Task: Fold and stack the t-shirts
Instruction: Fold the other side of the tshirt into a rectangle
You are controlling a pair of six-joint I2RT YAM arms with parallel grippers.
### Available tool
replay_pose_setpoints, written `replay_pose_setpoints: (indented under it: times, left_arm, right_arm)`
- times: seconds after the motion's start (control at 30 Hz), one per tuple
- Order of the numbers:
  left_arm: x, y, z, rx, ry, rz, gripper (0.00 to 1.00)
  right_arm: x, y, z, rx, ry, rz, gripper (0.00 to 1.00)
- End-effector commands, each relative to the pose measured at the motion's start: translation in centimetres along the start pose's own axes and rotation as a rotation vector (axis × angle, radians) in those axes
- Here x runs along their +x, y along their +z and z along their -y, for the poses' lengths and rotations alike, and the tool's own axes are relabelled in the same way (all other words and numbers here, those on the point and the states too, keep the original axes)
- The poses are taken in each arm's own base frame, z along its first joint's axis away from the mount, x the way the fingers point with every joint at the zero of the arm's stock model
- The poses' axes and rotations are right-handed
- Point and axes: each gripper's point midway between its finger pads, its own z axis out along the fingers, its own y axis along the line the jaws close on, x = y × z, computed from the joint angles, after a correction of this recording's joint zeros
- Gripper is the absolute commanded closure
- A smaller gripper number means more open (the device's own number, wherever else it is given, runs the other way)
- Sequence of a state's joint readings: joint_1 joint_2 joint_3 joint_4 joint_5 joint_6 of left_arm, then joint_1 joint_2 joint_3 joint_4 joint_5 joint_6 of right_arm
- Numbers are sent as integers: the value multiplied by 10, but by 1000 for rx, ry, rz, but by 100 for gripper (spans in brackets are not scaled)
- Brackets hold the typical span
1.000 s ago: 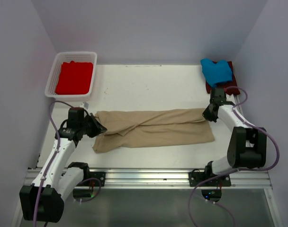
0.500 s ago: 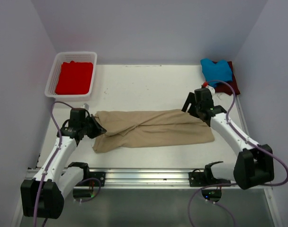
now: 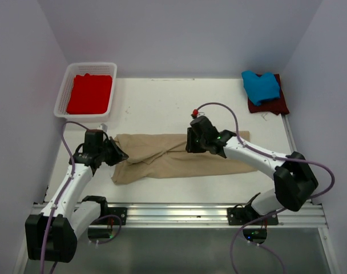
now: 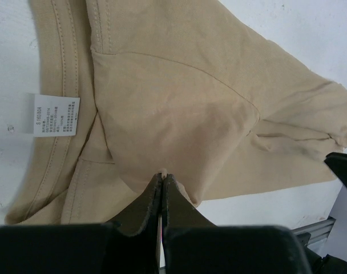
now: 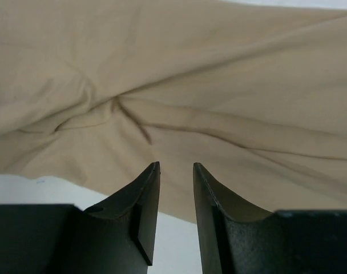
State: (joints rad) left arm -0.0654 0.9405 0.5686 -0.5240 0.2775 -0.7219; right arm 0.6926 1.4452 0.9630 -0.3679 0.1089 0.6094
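White-and-black left arm point(image 3: 68, 188) rises from its near-left base, elbow low and wrist angled inward. The left gripper point(image 4: 162, 178) has its jaws pressed together on a fold at the left end of the tan cloth t-shirt point(image 3: 162, 162). A white care label point(image 4: 56, 114) shows beside the collar seam there.

The shirt lies in a long creased band across the near-middle of the white table point(image 3: 162, 108). The right arm point(image 3: 259, 160) stretches low and leftward over the shirt's right half. The right gripper point(image 5: 176, 166) sits above the shirt's middle, its jaws a narrow gap apart with nothing between them.

Farther back on the left, a bright red folded t-shirt point(image 3: 89, 93) lies in the white plastic lattice basket point(image 3: 64, 88). In the far right corner, a bright blue t-shirt point(image 3: 260, 85) rests on a dark maroon t-shirt point(image 3: 276, 106).
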Motion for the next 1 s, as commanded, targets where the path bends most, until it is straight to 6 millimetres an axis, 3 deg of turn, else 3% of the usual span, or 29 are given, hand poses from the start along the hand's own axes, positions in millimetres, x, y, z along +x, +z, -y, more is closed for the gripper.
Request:
replay_pose_setpoints:
  times: [0.0,0.07,0.1,0.17,0.3,0.4,0.43,0.6,0.97]
  left_arm:
    - [-14,-2,10,38,14,51,100]
    - [-14,-2,9,37,15,52,100]
    - [-14,-2,9,36,15,53,100]
    - [-12,-1,8,36,13,51,100]
    - [-12,-2,8,43,12,53,100]
    - [-12,-2,9,47,14,55,100]
    - [-12,-2,9,48,14,56,100]
    - [-12,1,10,55,10,53,100]
    - [-12,4,11,65,9,52,100]
  right_arm:
    - [-10,-3,-65,-139,-60,33,67]
    - [-11,-2,-85,-163,-94,29,65]
    - [2,5,-95,-171,-123,-3,65]
    - [2,7,-112,-197,-155,-9,64]
    - [34,27,-139,-211,-244,-94,62]
    - [43,34,-155,-227,-286,-123,61]
    - [50,43,-155,-213,-297,-144,61]
    - [60,50,-171,-215,-341,-163,62]
    - [64,74,-182,-183,-397,-170,63]
